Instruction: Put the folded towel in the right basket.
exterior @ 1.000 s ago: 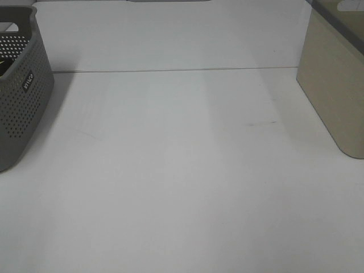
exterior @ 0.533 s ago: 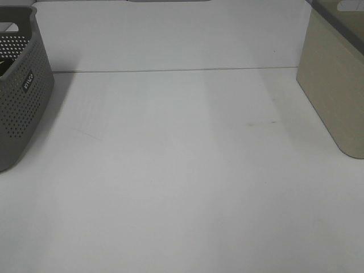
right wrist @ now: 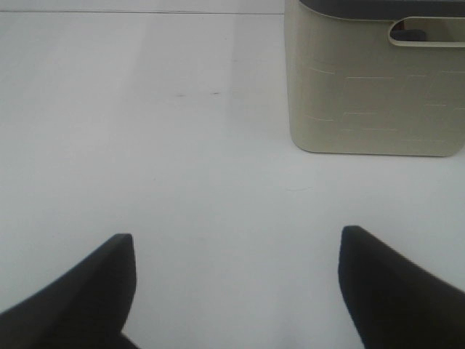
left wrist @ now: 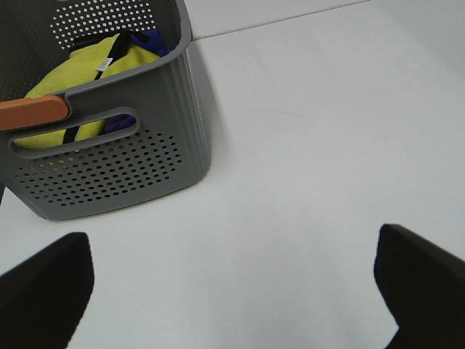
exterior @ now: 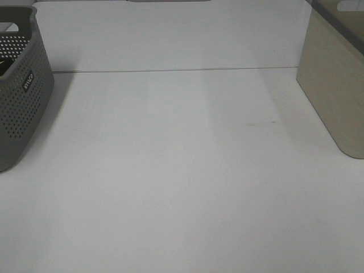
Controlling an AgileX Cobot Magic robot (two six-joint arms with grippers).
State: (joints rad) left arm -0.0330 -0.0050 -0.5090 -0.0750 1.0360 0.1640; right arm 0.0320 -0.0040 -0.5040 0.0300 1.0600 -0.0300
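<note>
Above bare table (exterior: 182,170) we hold both grippers, left (left wrist: 232,291) and right (right wrist: 236,291), spread wide, baskets ahead of each.

Both baskets (exterior: 335,85) cropped (contents half-hidden)

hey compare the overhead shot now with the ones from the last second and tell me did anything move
Nothing visibly changed. In the overhead view the grey basket on the left, the beige basket on the right and the white table between them sit exactly as before, and neither arm has entered that view.
</note>
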